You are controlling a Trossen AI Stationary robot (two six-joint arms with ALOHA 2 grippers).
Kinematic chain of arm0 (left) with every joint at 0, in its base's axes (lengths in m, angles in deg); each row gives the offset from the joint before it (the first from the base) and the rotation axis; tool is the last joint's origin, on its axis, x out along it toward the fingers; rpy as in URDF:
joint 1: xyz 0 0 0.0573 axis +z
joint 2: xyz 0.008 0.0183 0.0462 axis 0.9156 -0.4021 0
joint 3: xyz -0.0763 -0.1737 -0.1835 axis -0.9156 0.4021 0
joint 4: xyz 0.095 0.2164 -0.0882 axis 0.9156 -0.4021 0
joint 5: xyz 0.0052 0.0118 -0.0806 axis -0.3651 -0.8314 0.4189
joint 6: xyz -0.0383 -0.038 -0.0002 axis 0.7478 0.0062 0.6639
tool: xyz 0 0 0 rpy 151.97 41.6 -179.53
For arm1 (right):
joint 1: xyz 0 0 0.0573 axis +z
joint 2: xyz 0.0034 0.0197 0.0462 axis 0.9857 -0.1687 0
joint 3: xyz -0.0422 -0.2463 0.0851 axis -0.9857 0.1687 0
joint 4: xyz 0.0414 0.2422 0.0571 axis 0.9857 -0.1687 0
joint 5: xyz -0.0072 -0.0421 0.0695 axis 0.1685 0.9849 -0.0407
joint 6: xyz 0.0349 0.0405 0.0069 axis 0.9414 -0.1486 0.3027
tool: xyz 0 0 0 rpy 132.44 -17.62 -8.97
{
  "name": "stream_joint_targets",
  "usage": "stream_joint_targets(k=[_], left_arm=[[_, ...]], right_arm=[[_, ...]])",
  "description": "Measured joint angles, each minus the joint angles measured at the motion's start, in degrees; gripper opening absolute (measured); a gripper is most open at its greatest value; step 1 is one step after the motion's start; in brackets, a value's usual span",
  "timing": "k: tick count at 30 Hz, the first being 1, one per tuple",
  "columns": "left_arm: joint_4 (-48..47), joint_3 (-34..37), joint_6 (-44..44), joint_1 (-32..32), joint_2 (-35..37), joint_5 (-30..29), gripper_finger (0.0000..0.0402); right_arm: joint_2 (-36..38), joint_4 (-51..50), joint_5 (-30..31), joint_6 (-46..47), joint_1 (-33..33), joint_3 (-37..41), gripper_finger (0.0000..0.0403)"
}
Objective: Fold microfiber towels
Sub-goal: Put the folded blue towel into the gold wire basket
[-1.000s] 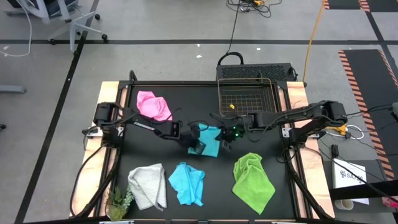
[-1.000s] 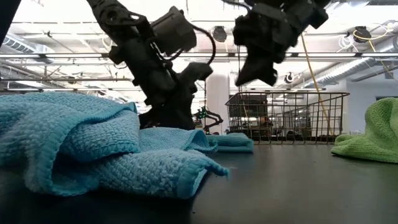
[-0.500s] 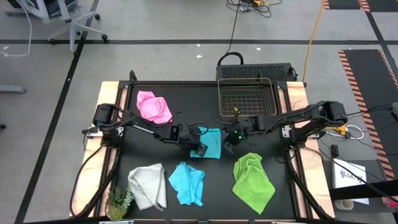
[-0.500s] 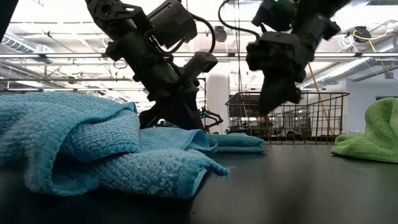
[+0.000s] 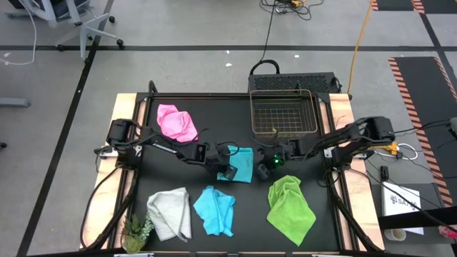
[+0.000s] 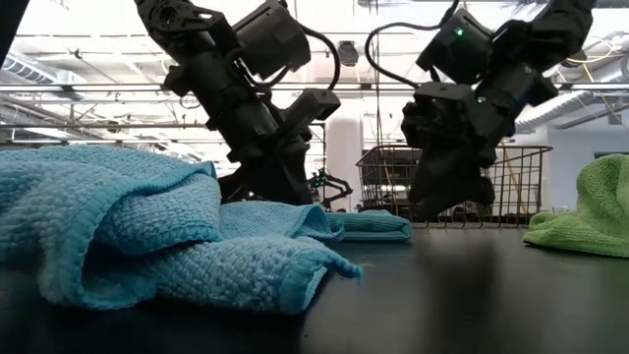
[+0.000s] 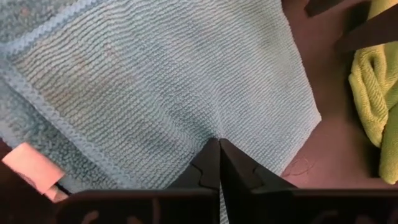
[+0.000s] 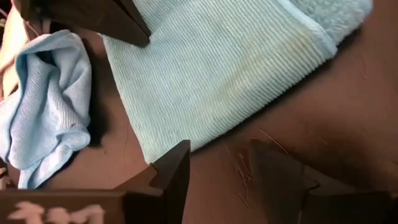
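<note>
A black table (image 5: 314, 221) carries five microfiber towels, with a folded light blue towel (image 5: 244, 164) at its middle as the landmark. The lime green towel (image 5: 290, 205) lies crumpled in front of it toward the right arm's side. The second light blue towel (image 5: 215, 209) sits bunched just in front of it, and the white-grey towel (image 5: 170, 212) lies beyond that one toward the left arm's side. The pink towel (image 5: 177, 121) rests behind the folded towel on the left arm's side. The left gripper (image 7: 219, 144) presses down on the folded towel, its fingers pressed together. The right gripper (image 8: 214, 163) sits just beside the towel's edge, fingers spread apart over bare table, holding nothing.
</note>
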Motion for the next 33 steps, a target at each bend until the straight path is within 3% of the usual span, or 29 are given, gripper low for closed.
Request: stream_joint_targets(k=[11, 24, 28, 33], left_arm=[[0.7, 0.0, -0.4, 0.0, 0.0, 0.0, 0.0063], [8.5, -0.2, 1.6, -0.1, -5.3, 4.6, 0.0067], [10.4, -0.1, 1.6, 0.4, -5.4, 4.6, 0.0067], [9.1, 0.0, 1.2, 1.1, -4.9, 5.1, 0.0067]], right_arm=[[-4.8, 3.9, -0.3, 1.5, -0.3, 0.0, 0.0187], [-10.4, 15.6, -0.2, 1.9, -1.3, -0.1, 0.0192], [-10.5, 14.6, 0.2, 2.8, -1.3, -0.1, 0.0151], [-10.4, 13.2, 0.2, 2.7, -1.4, -0.1, 0.0032]])
